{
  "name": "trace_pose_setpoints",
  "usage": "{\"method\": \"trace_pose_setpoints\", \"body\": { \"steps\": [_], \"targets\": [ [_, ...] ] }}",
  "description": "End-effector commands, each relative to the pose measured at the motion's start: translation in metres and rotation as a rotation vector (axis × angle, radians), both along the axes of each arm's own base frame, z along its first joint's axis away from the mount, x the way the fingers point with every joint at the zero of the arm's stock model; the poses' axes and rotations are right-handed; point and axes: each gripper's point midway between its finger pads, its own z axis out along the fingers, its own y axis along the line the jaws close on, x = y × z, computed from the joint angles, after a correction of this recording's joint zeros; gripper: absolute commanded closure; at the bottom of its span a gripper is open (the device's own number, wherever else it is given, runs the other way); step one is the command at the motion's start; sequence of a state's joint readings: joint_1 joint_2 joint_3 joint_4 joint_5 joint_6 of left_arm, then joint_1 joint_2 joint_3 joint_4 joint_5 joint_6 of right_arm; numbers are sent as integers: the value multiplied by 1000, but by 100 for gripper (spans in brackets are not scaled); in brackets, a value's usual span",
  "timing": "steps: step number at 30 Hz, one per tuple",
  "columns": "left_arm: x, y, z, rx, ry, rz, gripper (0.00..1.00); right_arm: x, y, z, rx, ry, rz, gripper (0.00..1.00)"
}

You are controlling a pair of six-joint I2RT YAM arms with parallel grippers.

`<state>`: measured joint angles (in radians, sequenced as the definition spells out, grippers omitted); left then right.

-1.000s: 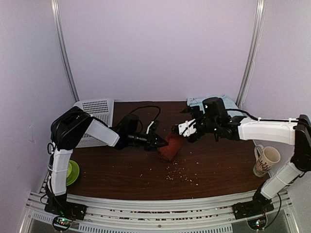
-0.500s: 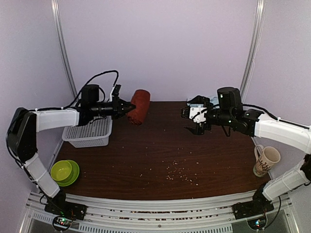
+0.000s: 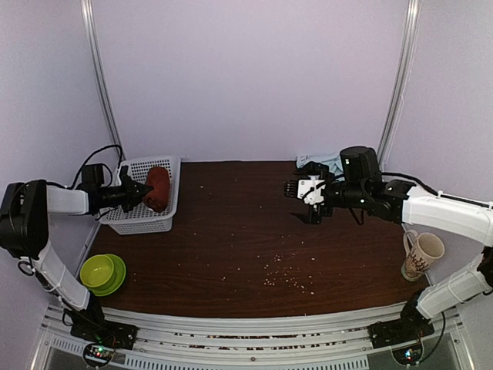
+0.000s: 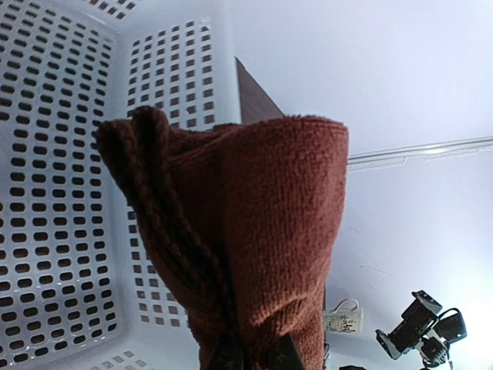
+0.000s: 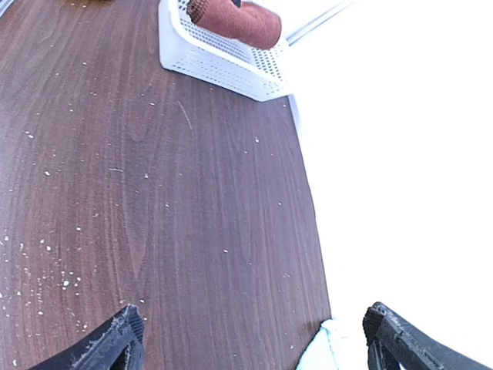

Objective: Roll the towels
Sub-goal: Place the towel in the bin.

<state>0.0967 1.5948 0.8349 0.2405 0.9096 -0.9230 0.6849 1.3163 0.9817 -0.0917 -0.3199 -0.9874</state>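
Sideways, left gripper (image 3: 141, 193) pinching rust-red towel (image 3: 158, 187) over basket (image 3: 146, 225), right gripper (image 5: 254, 339) spread

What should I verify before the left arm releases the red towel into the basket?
1. Left pincer shut on red towel: ok.
2. Towel rolled: ok.
3. Towel over the basket, inside its rim: ok.
4. Towel resting on the basket floor: cannot tell.
5. Right pincer open, empty, far from the basket: ok.
6. Blue towel rolled: cannot tell, mostly hidden behind the right arm.
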Motion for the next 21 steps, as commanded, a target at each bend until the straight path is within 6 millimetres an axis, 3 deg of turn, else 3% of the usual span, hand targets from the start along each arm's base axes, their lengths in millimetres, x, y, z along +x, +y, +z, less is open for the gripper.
{"method": "trace_pose_setpoints", "body": {
  "steps": [1, 8, 10, 15, 21],
  "targets": [
    [9, 19, 0, -41, -21, 26, 100, -7, 5, 1, 9, -9, 7, 0],
    [38, 29, -43, -56, 83, 8, 100, -13, 13, -6, -16, -23, 20, 0],
    [44, 28, -46, -57, 83, -5, 100, -14, 14, -10, -29, -23, 22, 0],
    [49, 29, -58, -40, 104, -13, 100, -17, 17, -18, -51, -20, 29, 0],
    [56, 30, -89, -31, 174, -23, 100, -19, 22, -24, -72, -21, 35, 0]
  ]
}}
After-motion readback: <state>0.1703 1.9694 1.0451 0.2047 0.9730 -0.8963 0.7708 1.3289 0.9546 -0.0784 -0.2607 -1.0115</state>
